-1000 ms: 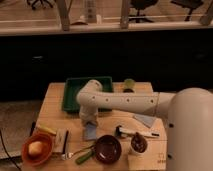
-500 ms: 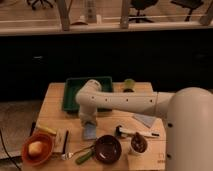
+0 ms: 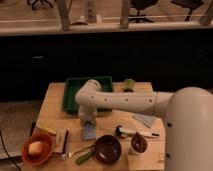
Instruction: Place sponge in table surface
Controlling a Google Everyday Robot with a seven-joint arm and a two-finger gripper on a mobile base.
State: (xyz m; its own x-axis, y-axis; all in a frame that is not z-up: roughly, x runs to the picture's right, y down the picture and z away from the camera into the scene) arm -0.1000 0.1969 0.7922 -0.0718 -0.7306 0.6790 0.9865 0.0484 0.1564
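Observation:
The sponge (image 3: 89, 132) is a small blue-grey block that lies on the light tan wooden table surface (image 3: 57, 102), in front of the dark green tray. My gripper (image 3: 87, 121) points straight down at the end of the white arm (image 3: 125, 102). It sits directly over the sponge's far end, touching it or just above it. It does not grip the sponge.
A dark green tray (image 3: 75, 86) stands behind the gripper, with a green cup (image 3: 129, 85) to its right. A dark bowl (image 3: 107, 149), a brown cup (image 3: 138, 144), a black-and-white tool (image 3: 135, 132) and a pale cloth piece (image 3: 145, 120) lie to the right. An orange bowl (image 3: 36, 149) and utensils (image 3: 66, 141) lie to the left.

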